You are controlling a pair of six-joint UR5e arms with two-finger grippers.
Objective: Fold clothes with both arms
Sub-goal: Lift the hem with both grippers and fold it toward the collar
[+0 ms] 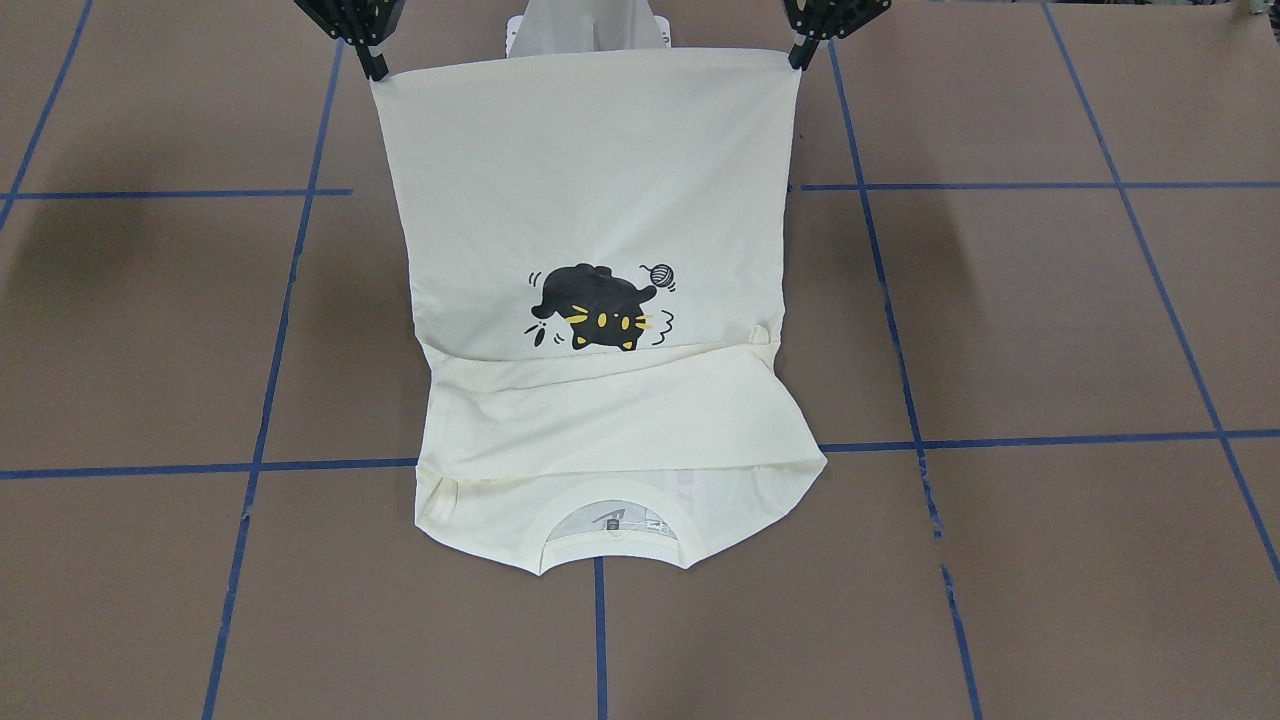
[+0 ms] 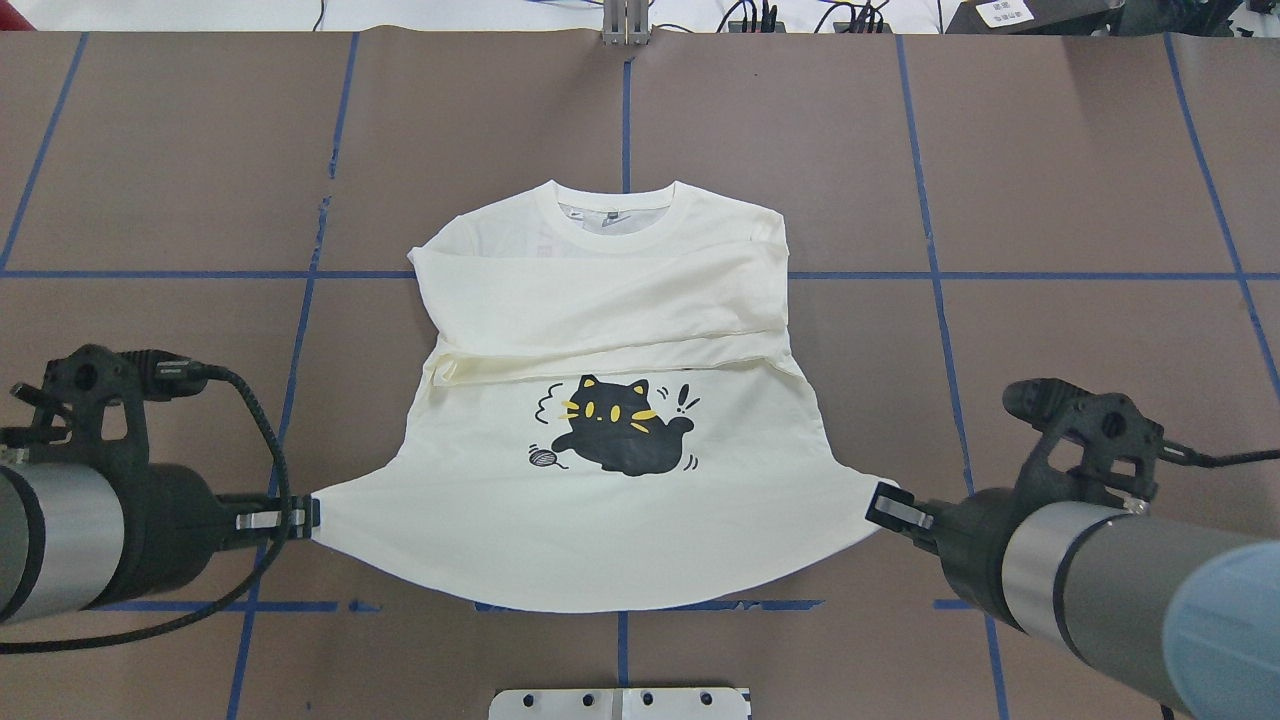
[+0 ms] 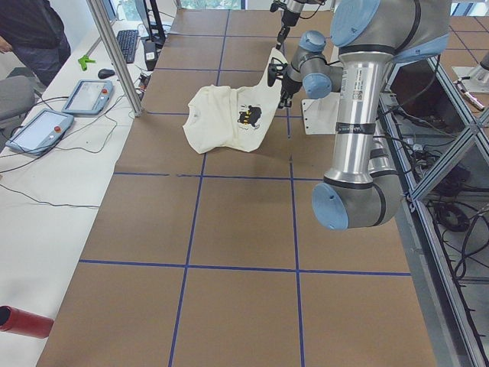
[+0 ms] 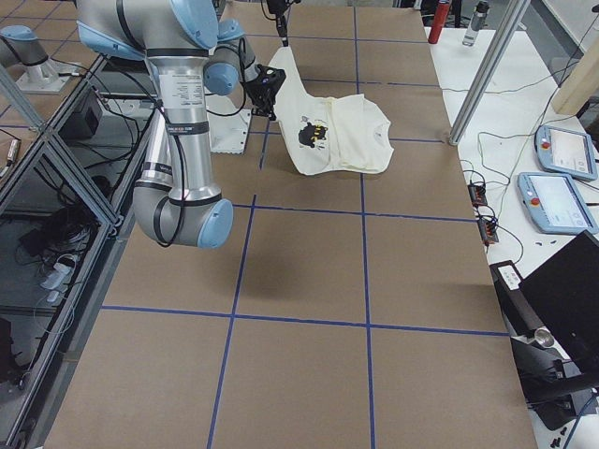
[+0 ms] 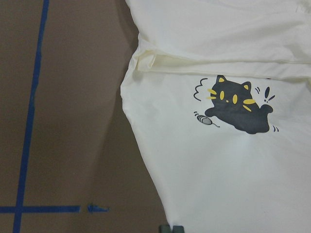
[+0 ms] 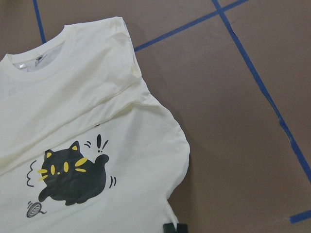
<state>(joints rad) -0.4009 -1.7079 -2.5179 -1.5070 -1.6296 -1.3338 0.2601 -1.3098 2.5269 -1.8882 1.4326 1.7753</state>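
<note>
Holding the shirt [image 2: 600, 530] by its two hem corners, the left arm [image 2: 90, 540] and right arm [image 2: 1080, 570] have jaws pinched tight on the cloth. The collar end lies flat on the desk [image 2: 1050, 200], far side. Next the raised hem should probably travel forward onto the collar; room around is wide.

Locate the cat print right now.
Overhead view: the cat print sits mid-table on the shirt, just robot-side of the folded-over sleeves, between the left hand and right hand, which pinch the raised hem corners.
</note>
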